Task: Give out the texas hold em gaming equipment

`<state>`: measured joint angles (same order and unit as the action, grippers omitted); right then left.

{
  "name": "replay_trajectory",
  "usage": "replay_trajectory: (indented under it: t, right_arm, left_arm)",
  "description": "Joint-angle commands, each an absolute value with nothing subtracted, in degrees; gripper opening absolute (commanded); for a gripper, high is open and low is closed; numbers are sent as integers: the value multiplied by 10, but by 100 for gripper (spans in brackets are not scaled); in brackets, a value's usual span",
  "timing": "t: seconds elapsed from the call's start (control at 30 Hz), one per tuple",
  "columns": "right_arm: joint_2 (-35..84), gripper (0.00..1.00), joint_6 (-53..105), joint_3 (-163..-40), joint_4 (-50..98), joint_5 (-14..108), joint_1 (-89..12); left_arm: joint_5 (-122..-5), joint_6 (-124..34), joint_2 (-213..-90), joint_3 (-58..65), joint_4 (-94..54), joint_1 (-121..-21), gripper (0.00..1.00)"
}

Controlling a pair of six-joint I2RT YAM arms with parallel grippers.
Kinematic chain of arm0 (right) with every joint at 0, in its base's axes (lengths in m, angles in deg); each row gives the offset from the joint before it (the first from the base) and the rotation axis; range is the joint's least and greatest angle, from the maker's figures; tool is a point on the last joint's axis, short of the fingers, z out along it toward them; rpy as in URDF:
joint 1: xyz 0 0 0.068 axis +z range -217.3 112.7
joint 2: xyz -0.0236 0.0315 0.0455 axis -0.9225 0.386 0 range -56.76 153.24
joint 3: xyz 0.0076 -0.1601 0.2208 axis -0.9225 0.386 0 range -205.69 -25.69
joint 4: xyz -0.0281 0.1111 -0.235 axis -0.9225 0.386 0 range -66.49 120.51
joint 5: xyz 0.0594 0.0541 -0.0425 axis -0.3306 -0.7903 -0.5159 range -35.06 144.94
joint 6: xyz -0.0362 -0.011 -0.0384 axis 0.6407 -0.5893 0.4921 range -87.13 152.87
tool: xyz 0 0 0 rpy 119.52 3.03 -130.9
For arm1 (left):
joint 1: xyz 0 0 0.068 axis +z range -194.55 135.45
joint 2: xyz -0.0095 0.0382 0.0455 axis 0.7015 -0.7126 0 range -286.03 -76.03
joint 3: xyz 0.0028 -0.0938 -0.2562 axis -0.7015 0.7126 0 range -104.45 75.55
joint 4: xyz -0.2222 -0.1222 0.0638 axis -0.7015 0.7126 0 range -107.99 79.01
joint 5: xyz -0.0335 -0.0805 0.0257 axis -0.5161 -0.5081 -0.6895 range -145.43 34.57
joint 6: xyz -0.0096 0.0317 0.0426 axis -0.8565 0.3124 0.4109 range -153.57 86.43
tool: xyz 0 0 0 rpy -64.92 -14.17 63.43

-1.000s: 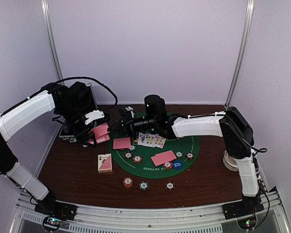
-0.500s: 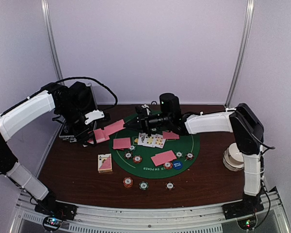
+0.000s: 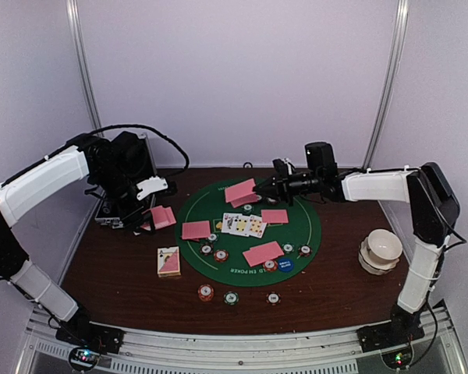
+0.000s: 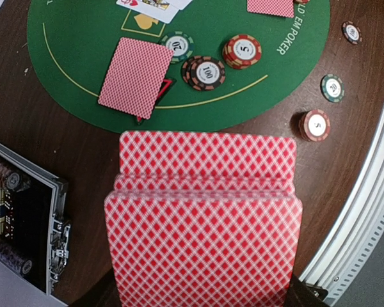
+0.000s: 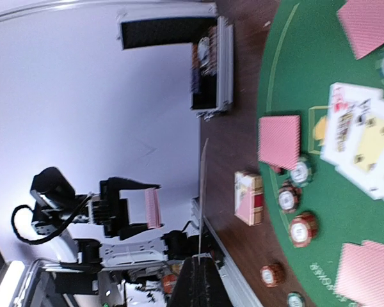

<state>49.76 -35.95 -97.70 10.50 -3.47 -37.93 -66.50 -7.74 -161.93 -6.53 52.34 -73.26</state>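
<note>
Although still in right jaws, card (image 3: 239,192) now over mat (image 3: 309,222)

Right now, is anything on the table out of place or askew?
Nothing looks spilled or damaged, but three chips sit off the green mat on bare wood near the front edge, and the black-red triangle is mostly hidden beneath a face-down card.

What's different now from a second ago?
The right gripper drew one card off the deck and carried it right, still pinched, over the far side of the mat. The left gripper kept holding the deck in place. The laid-out cards and chips did not move.
</note>
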Motion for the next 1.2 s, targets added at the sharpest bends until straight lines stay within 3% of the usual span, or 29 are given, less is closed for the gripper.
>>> replay_trajectory:
  t: [0.0, 0.87, 1.03, 1.17]
  right_arm:
    - [475, 0, -194, -952, 275, 13, -430]
    - [552, 0, -32, -938, 403, 163, -479]
    - [544, 6, -21, -936, 427, 183, -478]
    - [526, 23, -15, -936, 442, 204, -479]
  left_arm:
    - [-663, -73, -1619, -54, 501, -716, 0]
    - [-634, -10, -1589, 76, 430, -592, 0]
    - [-626, -2, -1584, 129, 395, -582, 0]
    - [-626, 4, -1584, 172, 363, -582, 0]
